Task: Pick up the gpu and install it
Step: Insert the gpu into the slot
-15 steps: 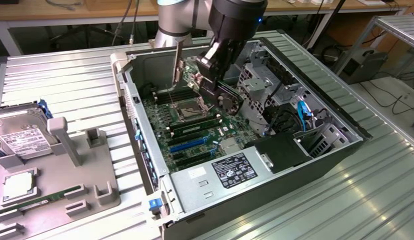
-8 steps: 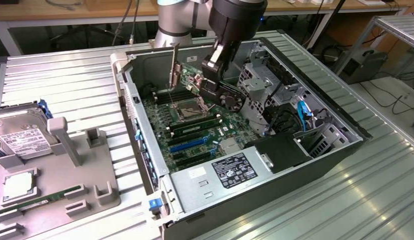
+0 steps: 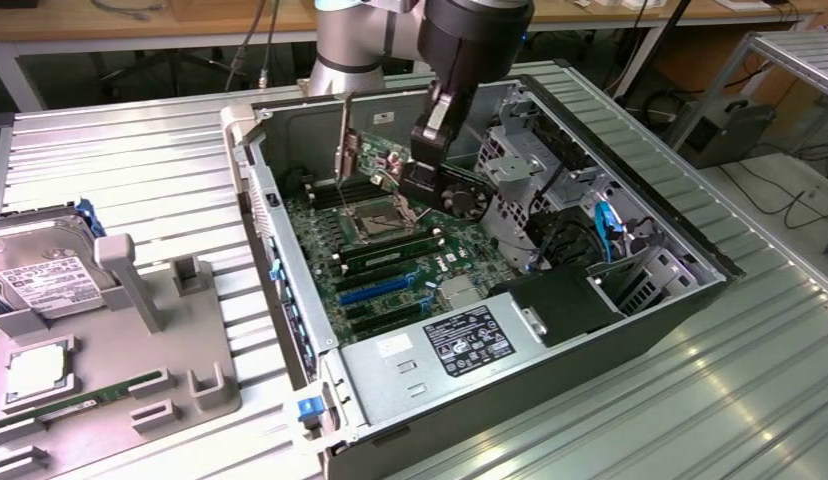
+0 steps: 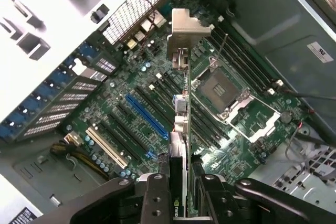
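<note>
The thin dark gpu card point(image 3: 448, 185) is held pinched by the hand point(image 3: 429, 150) at upper centre above the green motherboard point(image 3: 387, 262), not yet seated.

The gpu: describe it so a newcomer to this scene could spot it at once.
Start at the open computer case on the metal table, where the arm reaches in. Clamped in the gripper above the motherboard is the gpu, standing on edge. Unlike the silver hard drive lying outside the case, it is dark, with a round fan and a silver bracket at one end.
</note>
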Motion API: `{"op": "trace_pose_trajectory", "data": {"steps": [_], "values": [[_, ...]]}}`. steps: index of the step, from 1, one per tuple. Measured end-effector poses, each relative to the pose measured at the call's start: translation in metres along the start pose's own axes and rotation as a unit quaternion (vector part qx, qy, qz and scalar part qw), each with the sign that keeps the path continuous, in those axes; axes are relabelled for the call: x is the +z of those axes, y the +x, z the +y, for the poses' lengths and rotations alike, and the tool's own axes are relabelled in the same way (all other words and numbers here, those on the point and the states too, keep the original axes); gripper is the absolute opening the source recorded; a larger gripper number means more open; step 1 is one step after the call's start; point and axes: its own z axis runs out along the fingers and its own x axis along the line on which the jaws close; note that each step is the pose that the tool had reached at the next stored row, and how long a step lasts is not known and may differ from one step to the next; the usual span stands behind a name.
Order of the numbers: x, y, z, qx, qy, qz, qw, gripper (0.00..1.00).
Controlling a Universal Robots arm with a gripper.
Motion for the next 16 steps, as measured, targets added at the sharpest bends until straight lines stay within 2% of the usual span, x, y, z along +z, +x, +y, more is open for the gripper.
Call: {"op": "trace_pose_trajectory", "data": {"steps": [3, 5, 9, 14, 16], "values": [[0.0011, 0.0001, 0.0, -0.03, 0.0, 0.0005, 0.9995, 0.26], [0.002, 0.0001, -0.0001, -0.051, -0.0001, 0.0009, 0.9987, 0.26], [0.0038, 0.0002, -0.0002, -0.089, -0.0008, 0.002, 0.996, 0.26], [0.0065, 0.0003, -0.0003, -0.135, -0.0027, 0.0042, 0.9908, 0.26], [0.0077, 0.0004, -0.0004, -0.157, -0.0037, 0.0053, 0.9875, 0.26]]}}
